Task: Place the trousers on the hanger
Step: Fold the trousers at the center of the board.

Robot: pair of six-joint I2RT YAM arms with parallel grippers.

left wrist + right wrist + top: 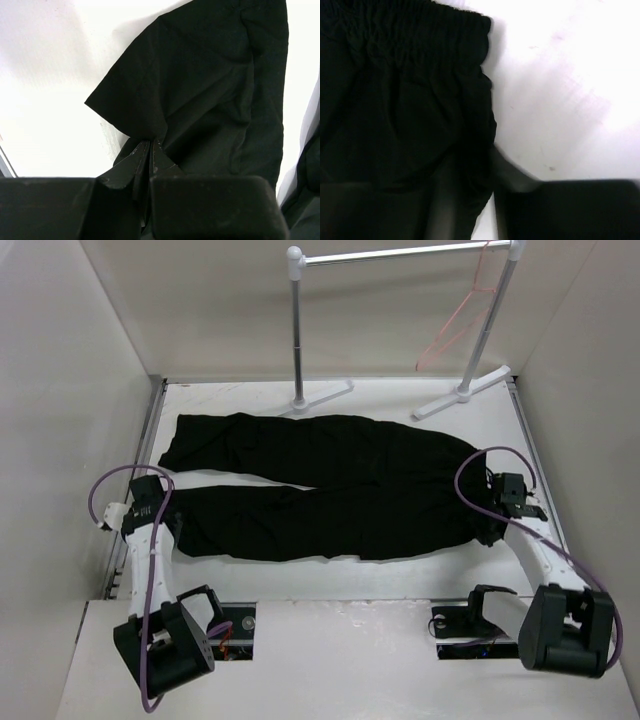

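Observation:
The black trousers (330,485) lie flat across the table, legs to the left and waistband to the right. My left gripper (170,523) is at the near leg's cuff. In the left wrist view it (151,145) is shut on a pinch of the cuff fabric (200,90). My right gripper (490,532) is at the near corner of the waistband. In the right wrist view its fingers (512,172) stand either side of the gathered waistband edge (420,30) with fabric between them, not yet pinched. The pink-red hanger (455,325) hangs on the rack at the back right, far from both grippers.
A white and silver clothes rack (400,255) stands at the back, its feet (320,398) on the table just behind the trousers. White walls close in the table on the left, right and back. Bare white table (560,90) shows right of the waistband.

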